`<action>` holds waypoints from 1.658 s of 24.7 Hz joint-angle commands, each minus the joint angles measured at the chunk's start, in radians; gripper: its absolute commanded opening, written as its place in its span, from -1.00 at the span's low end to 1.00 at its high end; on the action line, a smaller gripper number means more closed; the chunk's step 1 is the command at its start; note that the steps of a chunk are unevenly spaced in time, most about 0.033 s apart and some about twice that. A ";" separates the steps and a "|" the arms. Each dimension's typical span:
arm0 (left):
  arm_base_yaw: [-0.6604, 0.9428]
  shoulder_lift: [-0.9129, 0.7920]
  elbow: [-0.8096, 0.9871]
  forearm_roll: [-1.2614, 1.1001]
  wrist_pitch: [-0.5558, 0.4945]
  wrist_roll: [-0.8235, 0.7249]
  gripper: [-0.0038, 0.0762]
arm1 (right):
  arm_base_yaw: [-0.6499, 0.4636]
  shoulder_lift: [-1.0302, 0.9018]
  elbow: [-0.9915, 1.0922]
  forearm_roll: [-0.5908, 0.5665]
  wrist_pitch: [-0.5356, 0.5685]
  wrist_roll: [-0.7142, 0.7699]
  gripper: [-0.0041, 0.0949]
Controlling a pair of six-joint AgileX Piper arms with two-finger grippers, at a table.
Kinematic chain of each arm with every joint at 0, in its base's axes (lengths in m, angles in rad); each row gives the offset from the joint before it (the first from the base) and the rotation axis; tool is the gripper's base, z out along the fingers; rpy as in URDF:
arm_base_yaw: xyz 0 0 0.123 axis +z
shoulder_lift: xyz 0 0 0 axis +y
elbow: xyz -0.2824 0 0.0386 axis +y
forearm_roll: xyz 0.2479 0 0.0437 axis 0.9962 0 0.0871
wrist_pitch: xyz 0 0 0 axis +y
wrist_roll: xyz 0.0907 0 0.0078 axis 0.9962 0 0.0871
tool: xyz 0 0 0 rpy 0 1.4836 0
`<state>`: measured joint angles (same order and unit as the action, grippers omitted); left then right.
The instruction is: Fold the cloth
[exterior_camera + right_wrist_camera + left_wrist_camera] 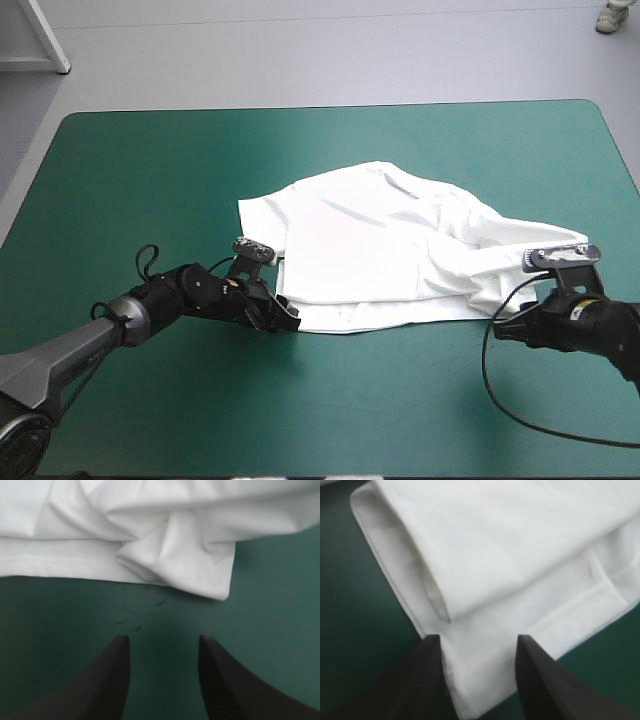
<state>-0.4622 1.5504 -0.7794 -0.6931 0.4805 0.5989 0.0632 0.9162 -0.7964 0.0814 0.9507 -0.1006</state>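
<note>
The white T-shirt [385,245] lies partly folded and rumpled in the middle of the teal-green table, its hem toward the front edge. My left gripper [285,312] is low at the shirt's front left corner, open, with the hem [480,680] lying between its black fingers [422,680]. My right gripper [505,328] is raised at the shirt's front right corner, open, and a short stretch of bare cover separates it from the bunched cloth [175,555] ahead. Nothing lies between its fingers [107,680].
Bare teal-green cover [150,170] surrounds the shirt on all sides, with wide room at the left and along the front edge.
</note>
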 commanded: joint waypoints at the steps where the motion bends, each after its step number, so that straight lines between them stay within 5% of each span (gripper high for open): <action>1: -0.022 0.026 0.013 0.019 0.085 -0.008 -0.47 | -0.002 -0.046 0.021 -0.064 -0.024 0.043 -0.08; 3: -0.022 0.026 0.013 0.049 0.091 -0.003 -0.85 | -0.002 -0.050 0.043 -0.067 -0.022 0.057 -0.08; 10: -0.022 0.026 0.013 0.063 0.094 -0.006 -0.86 | -0.002 -0.046 0.111 -0.063 -0.079 0.068 -0.07; 16: -0.022 0.026 0.013 0.063 0.098 -0.002 -0.86 | -0.002 0.007 0.121 -0.115 -0.215 0.089 0.24; 19: -0.022 0.026 0.013 0.072 0.104 -0.002 -0.86 | -0.002 0.123 0.121 -0.115 -0.228 0.091 0.24; 25: -0.022 0.026 0.013 0.088 0.122 -0.004 -0.86 | -0.004 0.422 0.117 -0.232 -0.491 0.167 0.22; 28: -0.022 0.026 0.013 0.095 0.122 -0.005 -0.86 | -0.004 0.517 0.093 -0.186 -0.537 0.144 -0.04; 33: -0.022 0.022 0.013 0.099 0.117 -0.005 -0.86 | -0.004 0.527 0.055 -0.163 -0.509 0.088 -0.95; 41: -0.020 -0.094 0.011 0.110 0.044 -0.039 -0.86 | -0.004 0.442 0.025 -0.159 -0.407 0.065 -0.94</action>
<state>-0.4735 1.5250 -0.7771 -0.6210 0.4670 0.5813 0.0632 1.4262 -0.7460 -0.0653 0.4737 -0.0135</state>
